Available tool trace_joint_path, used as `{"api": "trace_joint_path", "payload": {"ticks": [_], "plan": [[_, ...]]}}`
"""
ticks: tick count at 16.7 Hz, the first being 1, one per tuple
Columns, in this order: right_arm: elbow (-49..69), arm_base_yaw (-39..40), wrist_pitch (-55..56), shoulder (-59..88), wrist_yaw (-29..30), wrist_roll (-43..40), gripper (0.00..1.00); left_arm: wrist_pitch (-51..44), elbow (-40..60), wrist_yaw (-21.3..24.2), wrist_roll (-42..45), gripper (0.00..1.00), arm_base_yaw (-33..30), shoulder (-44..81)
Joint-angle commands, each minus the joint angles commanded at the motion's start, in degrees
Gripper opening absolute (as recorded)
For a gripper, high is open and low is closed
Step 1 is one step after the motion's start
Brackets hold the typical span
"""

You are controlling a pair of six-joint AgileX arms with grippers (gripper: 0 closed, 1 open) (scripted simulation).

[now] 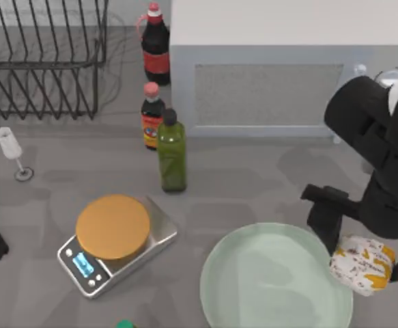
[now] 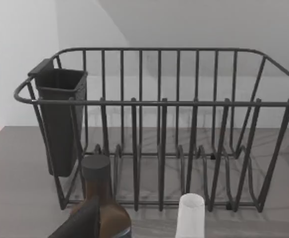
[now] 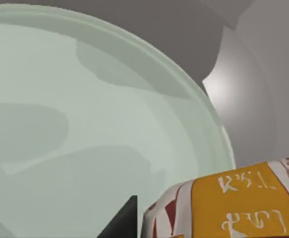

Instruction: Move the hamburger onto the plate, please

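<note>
1. White-wrapped hamburger [image 1: 362,263] sat at the plate's [image 1: 253,246] three o'clock edge, clamped between the right gripper's [image 1: 366,256] fingers, apparently for carrying over the rim.
2. Left arm sat parked at nine o'clock; whether its gripper was open, I couldn't tell.

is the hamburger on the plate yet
No, in the top view the hamburger sits at the right edge of the plate, between the right gripper's fingers, not inside the rim.

The right arm [image 1: 379,147] is showing bulky matte-black housings, a white patch up top, and flat black fingers [image 1: 323,217].
</note>
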Motion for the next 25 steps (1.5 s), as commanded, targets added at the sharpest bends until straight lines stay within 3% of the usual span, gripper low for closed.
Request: {"api": "trace_joint_path", "payload": {"ticks": [6, 11, 15, 25], "plan": [[2.0, 6.3, 1.7, 4.6, -1.9, 42.9, 0.0, 0.0, 0.0, 0.0, 0.0, 1.0, 0.0, 0.0], [2.7, 9.5, 5.3, 4.3, -2.7, 66.3, 0.0, 0.0, 0.0, 0.0, 0.0, 1.0, 0.0, 0.0], [2.8, 10.5, 7.4, 3.2, -2.9, 74.2, 0.0, 0.0, 0.0, 0.0, 0.0, 1.0, 0.0, 0.0], [0.7, 10.8, 11.3, 4.9, -2.8, 75.2, 0.0, 0.0, 0.0, 0.0, 0.0, 1.0, 0.0, 0.0]]}}
